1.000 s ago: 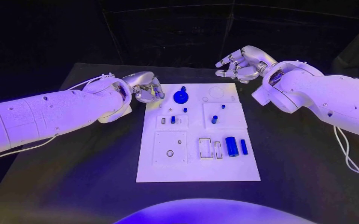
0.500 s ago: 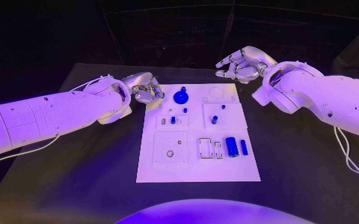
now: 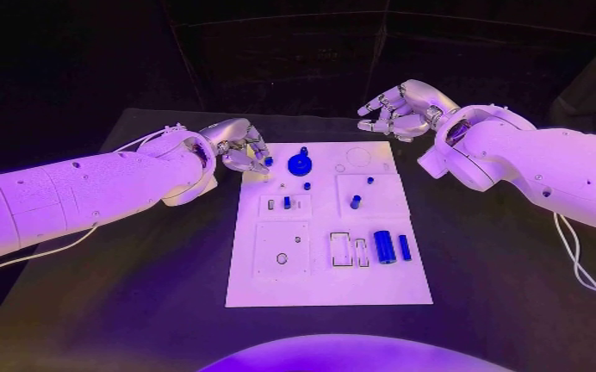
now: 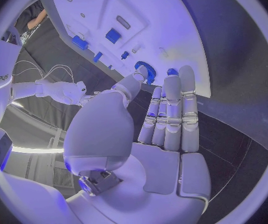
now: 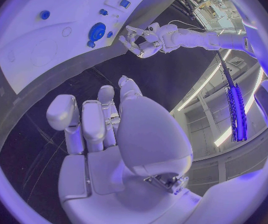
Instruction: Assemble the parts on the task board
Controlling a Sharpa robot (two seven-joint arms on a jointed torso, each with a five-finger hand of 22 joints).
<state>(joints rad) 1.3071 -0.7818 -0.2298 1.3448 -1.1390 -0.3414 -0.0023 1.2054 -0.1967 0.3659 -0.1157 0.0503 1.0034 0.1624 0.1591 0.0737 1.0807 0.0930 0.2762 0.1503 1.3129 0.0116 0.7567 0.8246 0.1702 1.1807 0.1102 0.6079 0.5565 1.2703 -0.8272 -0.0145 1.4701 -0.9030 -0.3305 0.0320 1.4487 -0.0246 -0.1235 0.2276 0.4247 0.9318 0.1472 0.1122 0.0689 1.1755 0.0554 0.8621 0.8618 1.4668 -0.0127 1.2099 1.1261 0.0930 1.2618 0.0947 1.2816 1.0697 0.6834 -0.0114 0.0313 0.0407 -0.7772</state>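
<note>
Since the earlier frame the left robot hand [image 3: 245, 150] has stayed at the board's [image 3: 325, 286] far-left corner and the right robot hand [image 3: 400, 111] has stayed just beyond the far-right corner; in the head view both hang over the table [image 3: 149, 303], fingers apart and holding nothing, while the round blue part [image 3: 300, 162] sits at the board's far end and two blue cylinders [image 3: 393, 246] lie nearer its right edge. Left wrist view: the left robot hand [image 4: 165, 119] is released, fingers straight and side by side, tips close to the round part [image 4: 147, 67] at the board's [image 4: 190, 50] edge. Right wrist view: the right robot hand [image 5: 99, 129] is released, fingers loosely extended above the table short of the board [image 5: 34, 59], the left robot hand [image 5: 140, 41] visible near the round part [image 5: 97, 33].
</note>
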